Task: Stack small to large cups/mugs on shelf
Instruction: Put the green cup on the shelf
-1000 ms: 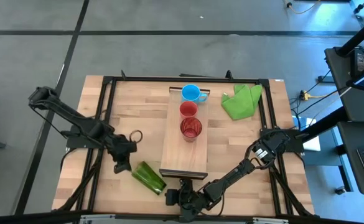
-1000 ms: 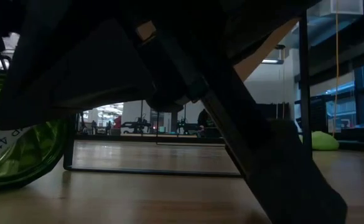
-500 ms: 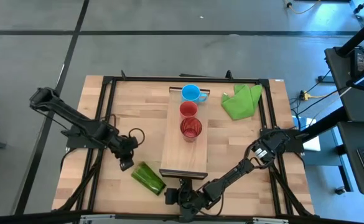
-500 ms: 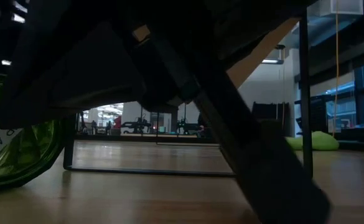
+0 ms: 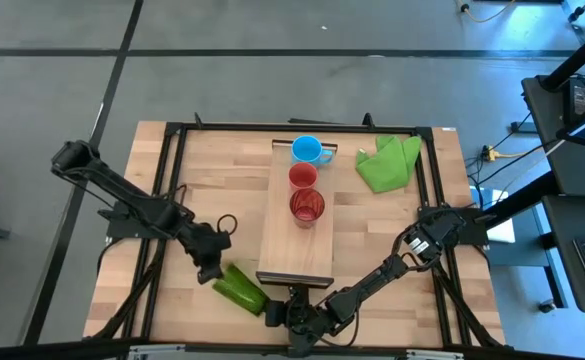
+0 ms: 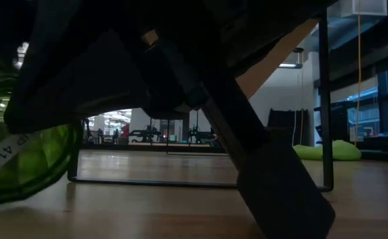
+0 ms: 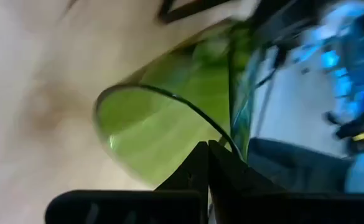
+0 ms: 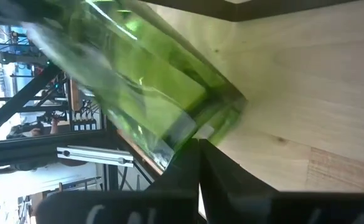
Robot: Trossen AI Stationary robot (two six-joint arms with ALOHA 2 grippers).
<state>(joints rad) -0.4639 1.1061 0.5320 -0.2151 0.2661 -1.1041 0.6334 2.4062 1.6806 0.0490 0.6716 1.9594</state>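
Note:
The olive-green tumbler (image 5: 242, 289) lies on its side on the tabletop, near the front edge, left of the shelf (image 5: 294, 255). It also shows in the low view (image 6: 21, 166). On the shelf stand the light blue mug (image 5: 306, 150), the small red cup (image 5: 303, 176) and the translucent red tumbler (image 5: 307, 206), in a row from far to near. My left gripper (image 5: 210, 270) is shut at the green tumbler's open end (image 7: 163, 124). My right gripper (image 5: 277, 318) is shut and low at the tumbler's base end (image 8: 222, 118). My left gripper's shut fingertips are at the rim of the green tumbler's mouth (image 7: 222, 134), coming from the table's left and slanting down; whether they press on it I cannot tell. The tumbler lies on its side on the table. My right gripper's shut fingertips stand close to the tumbler's base (image 8: 222, 118); whether they touch it I cannot tell.
A bright green cloth (image 5: 387, 162) lies at the far right of the tabletop. A dark metal frame (image 5: 177, 135) runs around the table. My right arm (image 5: 372, 280) stretches low along the front edge, right of the shelf's near end.
My left gripper has moved toward the table's right and a little nearer, up to the green tumbler's open end. The tumbler has shifted slightly on the table, as the low view shows.

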